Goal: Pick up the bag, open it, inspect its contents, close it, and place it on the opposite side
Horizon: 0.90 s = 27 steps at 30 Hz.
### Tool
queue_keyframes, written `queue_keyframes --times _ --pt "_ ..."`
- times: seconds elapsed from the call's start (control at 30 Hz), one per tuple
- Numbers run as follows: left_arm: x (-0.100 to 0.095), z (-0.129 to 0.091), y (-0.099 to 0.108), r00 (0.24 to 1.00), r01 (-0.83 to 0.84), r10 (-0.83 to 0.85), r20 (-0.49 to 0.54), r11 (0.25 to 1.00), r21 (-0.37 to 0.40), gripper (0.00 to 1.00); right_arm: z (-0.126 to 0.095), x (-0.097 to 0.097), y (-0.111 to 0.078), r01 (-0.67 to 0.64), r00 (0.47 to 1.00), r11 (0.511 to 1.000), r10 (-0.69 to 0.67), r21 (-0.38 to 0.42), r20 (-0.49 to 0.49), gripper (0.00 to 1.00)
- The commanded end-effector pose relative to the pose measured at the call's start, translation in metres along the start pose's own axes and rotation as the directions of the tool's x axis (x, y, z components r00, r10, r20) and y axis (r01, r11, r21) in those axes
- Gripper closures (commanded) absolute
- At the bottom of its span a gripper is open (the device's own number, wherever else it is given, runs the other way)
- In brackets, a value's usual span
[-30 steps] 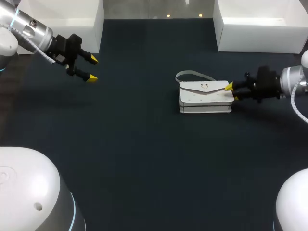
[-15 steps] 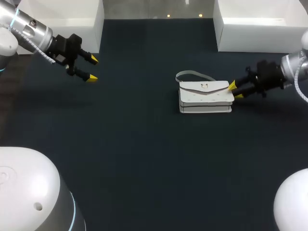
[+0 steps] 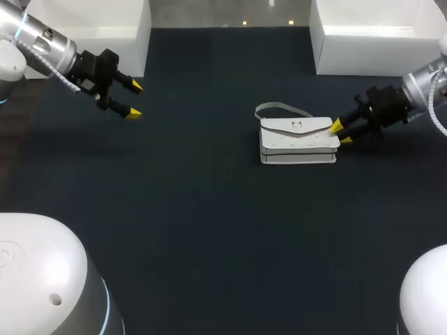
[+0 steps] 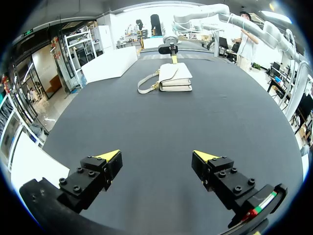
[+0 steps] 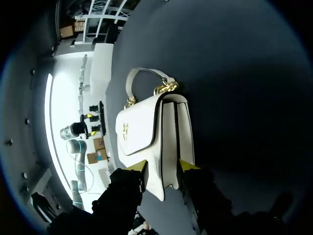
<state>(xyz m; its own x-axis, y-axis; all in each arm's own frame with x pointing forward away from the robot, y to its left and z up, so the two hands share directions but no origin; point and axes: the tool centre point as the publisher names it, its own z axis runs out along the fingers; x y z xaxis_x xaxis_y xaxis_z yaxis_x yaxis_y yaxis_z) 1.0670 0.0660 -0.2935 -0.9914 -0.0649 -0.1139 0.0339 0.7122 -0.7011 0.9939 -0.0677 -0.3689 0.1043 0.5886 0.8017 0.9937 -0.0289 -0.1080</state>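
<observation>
A dark, matte blue-black table (image 3: 209, 230) fills the head view. Two rounded white robot bases are seen at its near corners, one at seven o'clock (image 3: 42, 279) and one at five o'clock (image 3: 426, 296).

At ten o'clock the left arm (image 3: 42, 45) is brought in from the corner. The left gripper (image 3: 135, 100) is held above bare cloth with its yellow-tipped fingers spread wide and nothing between them. In the left wrist view the same gripper (image 4: 157, 155) is shown gaping over the dark surface, and the bag (image 4: 173, 77) is seen far ahead at its twelve o'clock, well apart from it.

A white box (image 3: 105, 28) is set on the table at eleven o'clock, and a second white box (image 3: 380, 38) at one o'clock.

The white handbag (image 3: 297, 139) is found right of centre, at about two o'clock, resting on the table with its flap face turned up. A small gold clasp is seen on the flap. The pale handle (image 3: 279, 108) is laid on the cloth at the bag's far side, toward twelve o'clock.

At three o'clock the right arm (image 3: 422, 87) is brought in from the edge. The right gripper (image 3: 341, 132) is placed at the bag's right end. In the right wrist view the gripper (image 5: 163, 166) is seen pinching that end of the handbag (image 5: 146, 132), with one finger laid against the flap side and the other against the opposite side. The handle (image 5: 144, 76), joined by gold chain links, is seen ahead of the fingers at the bag's far end.
</observation>
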Motion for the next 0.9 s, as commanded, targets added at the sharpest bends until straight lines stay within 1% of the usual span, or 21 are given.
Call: queue_keyframes --times 0.03,0.13,0.17,0.27,0.3,0.43,0.6,0.63,0.9 --pt "0.0 0.001 0.001 1.0 -0.001 0.001 0.001 1.0 0.004 0.0 0.003 0.0 0.004 -0.006 1.0 0.997 0.006 0.082 0.001 0.67" --pt "0.0 0.001 0.001 1.0 -0.001 0.001 0.001 1.0 0.004 0.0 0.003 0.002 0.002 -0.004 1.0 0.997 0.004 0.072 -0.007 0.76" --pt "0.0 0.001 0.001 1.0 -0.001 0.001 0.001 1.0 0.004 0.0 0.003 0.002 0.002 -0.004 1.0 0.998 0.004 0.069 -0.009 0.82" --pt "0.0 0.001 0.001 1.0 -0.001 0.001 0.001 1.0 0.004 0.0 0.004 0.003 0.001 -0.003 1.0 0.998 0.004 0.057 -0.016 0.93" --pt "0.0 0.001 0.001 1.0 -0.001 0.001 0.001 1.0 0.004 0.0 0.005 0.003 0.0 -0.003 1.0 0.999 0.004 0.051 -0.018 1.0" --pt "0.0 0.001 0.001 1.0 -0.001 0.001 0.001 1.0 0.004 0.0 0.01 0.006 -0.003 -0.003 0.999 1.0 0.004 0.031 -0.037 1.0" --pt "0.0 0.001 0.001 1.0 -0.001 0.001 0.001 1.0 0.004 0.0 0.021 0.012 -0.008 -0.015 0.998 0.999 0.013 -0.028 -0.058 1.0" --pt "0.0 0.001 0.001 1.0 -0.001 0.001 0.001 1.0 0.004 0.0 0.025 0.014 -0.009 -0.014 0.998 1.0 0.012 -0.028 -0.058 1.0" --pt "0.0 0.001 0.001 1.0 -0.001 0.001 0.001 1.0 0.004 0.0 0.025 0.014 -0.009 -0.014 0.998 1.0 0.012 -0.028 -0.058 1.0"
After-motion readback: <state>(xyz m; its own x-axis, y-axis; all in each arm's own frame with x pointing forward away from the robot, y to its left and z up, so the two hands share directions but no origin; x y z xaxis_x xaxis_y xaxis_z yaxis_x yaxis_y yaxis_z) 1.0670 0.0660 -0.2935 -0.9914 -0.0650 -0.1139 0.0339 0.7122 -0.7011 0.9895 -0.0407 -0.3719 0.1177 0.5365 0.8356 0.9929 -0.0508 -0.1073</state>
